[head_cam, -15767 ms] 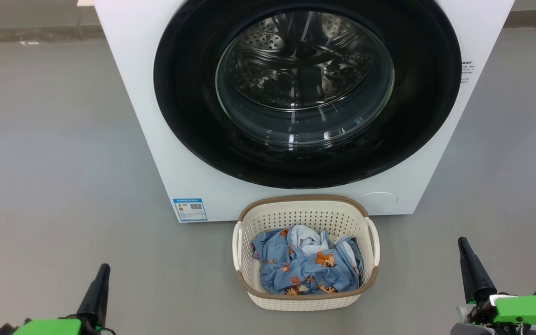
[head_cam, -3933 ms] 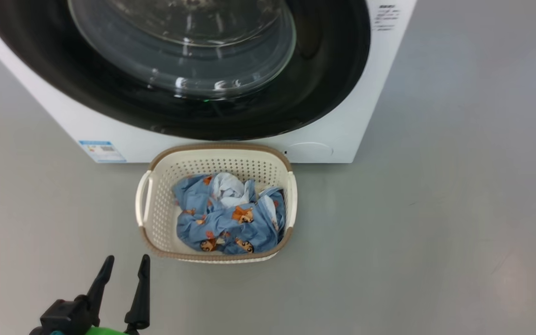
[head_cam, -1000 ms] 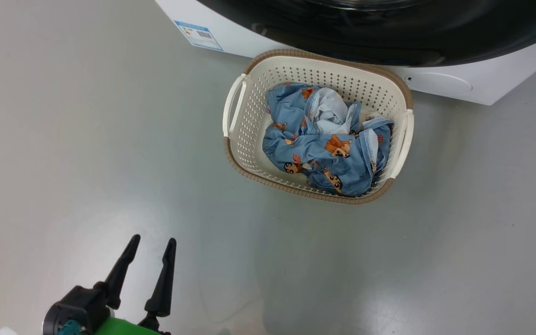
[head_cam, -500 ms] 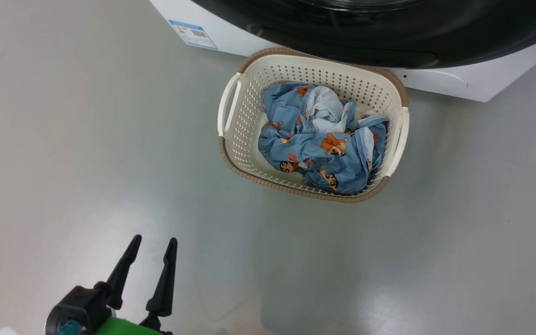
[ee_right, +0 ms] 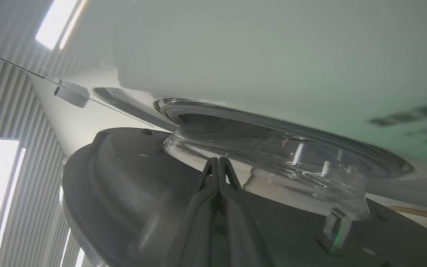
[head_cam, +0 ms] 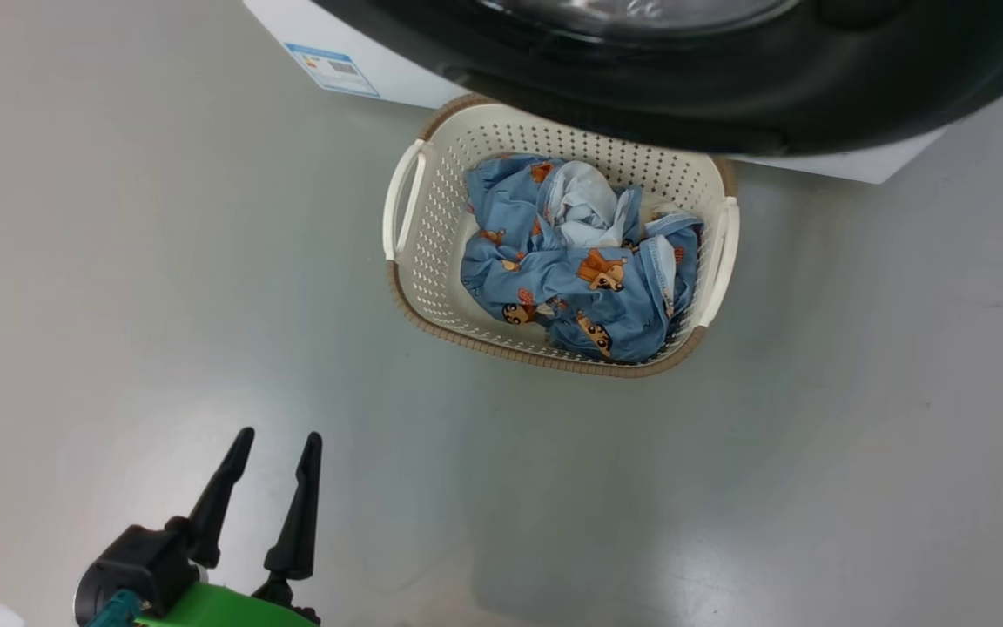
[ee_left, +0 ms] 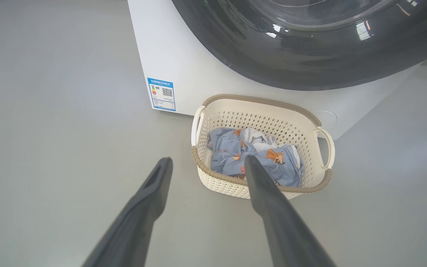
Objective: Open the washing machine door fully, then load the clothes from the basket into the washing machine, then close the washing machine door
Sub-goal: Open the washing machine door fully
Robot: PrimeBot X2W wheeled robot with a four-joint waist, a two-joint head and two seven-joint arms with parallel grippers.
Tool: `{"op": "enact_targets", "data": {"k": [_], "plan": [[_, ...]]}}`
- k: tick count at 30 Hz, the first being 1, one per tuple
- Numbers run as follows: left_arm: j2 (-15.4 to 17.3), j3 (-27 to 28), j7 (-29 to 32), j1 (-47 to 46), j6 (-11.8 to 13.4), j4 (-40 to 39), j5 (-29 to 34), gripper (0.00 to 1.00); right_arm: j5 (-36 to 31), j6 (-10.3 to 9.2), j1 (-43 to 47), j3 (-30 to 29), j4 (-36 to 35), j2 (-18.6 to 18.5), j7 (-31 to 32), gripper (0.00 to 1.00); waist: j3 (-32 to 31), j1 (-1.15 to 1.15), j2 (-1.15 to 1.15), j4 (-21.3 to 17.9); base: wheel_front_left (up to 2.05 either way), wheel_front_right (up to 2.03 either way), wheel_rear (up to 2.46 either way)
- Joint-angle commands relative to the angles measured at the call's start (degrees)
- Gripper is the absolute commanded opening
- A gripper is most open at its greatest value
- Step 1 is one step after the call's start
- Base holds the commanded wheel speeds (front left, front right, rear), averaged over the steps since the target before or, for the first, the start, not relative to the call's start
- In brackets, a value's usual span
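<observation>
Opening is judged the step in hand: right gripper (ee_right: 219, 161), fingers shut on nothing, is set at the washing machine door (ee_right: 124, 185) inner face, above the basket (head_cam: 554, 361). Left gripper (head_cam: 278, 435) is held spread and empty, near-left of the basket; clothes (head_cam: 571, 270) lie inside it. Next: door to be swung fully wide.

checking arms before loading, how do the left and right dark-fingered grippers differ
The left gripper is open, jaws spread; the right gripper is shut, jaws together. The left hangs over grey floor short of the cream perforated basket; the right faces the round door on its dark grey inner side. Both hold nothing.
</observation>
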Motion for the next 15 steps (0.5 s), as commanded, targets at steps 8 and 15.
{"op": "enact_targets", "data": {"k": [8, 15], "plan": [[0.82, 2.23, -0.37, -0.57, 0.53, -1.08, -0.78, 1.0, -0.75, 0.1, 7.92, 5.52, -8.0, 5.31, 4.53, 0.0, -1.78, 0.0, 0.0, -2.0, 0.0, 0.0, 0.0], [0.82, 2.37, -0.37, -0.45, 0.57, -0.58, -1.86, 1.0, -1.31, 0.1, 16.38, 8.5, -14.81, 8.27, 6.26, 0.0, -4.85, 0.0, 0.0, -3.56, 0.0, 0.0, 0.0]]}}
